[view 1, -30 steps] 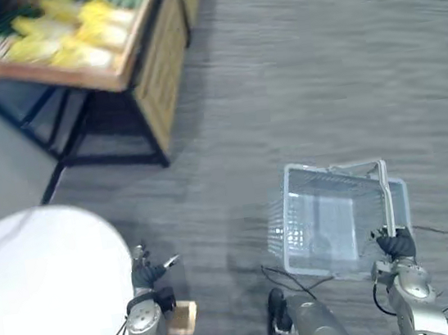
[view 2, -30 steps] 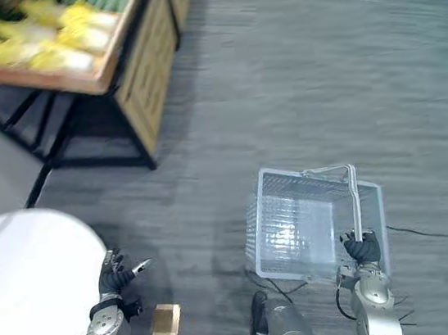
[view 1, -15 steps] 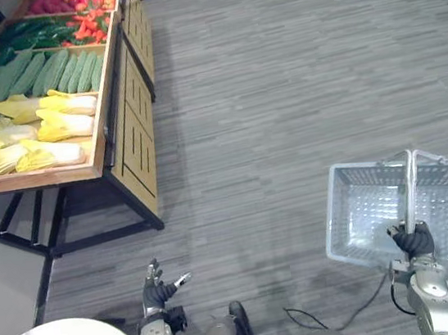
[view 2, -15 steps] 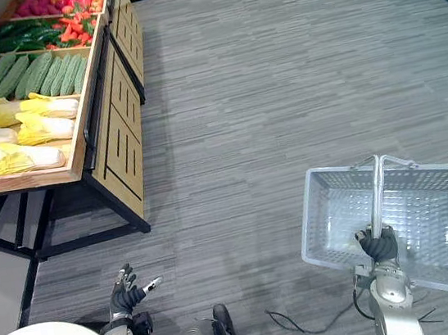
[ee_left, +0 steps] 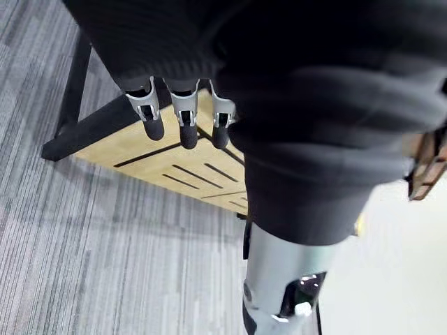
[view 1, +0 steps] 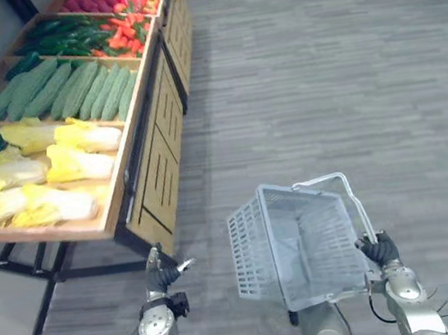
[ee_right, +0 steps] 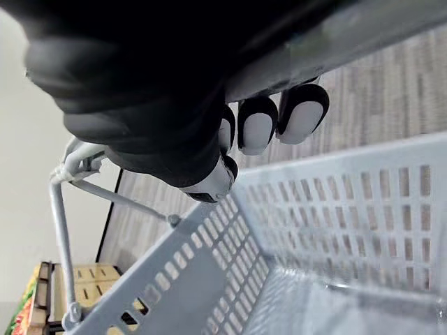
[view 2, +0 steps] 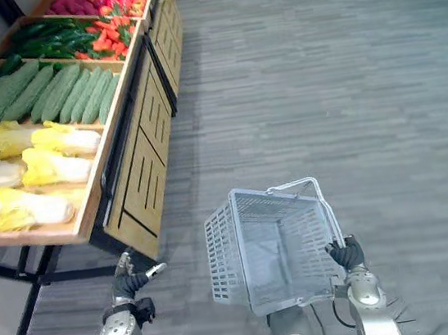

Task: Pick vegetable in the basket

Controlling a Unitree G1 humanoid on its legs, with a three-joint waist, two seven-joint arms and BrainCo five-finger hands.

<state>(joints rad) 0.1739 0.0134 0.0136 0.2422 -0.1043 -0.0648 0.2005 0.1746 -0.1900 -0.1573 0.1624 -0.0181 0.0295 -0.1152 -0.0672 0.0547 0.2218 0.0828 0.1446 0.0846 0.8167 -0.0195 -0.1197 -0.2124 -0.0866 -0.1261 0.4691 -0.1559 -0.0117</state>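
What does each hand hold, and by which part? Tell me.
The right hand is curled round the handle of the grey basket. The left hand holds nothing, its fingers relaxed.

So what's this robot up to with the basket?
It looks like a shopping run. The robot's right hand is curled round the handle of a grey plastic basket, which looks empty. Its left hand hangs open and holds nothing, close to a wooden produce stand loaded with cabbages and cucumbers. No vegetable has been picked yet.
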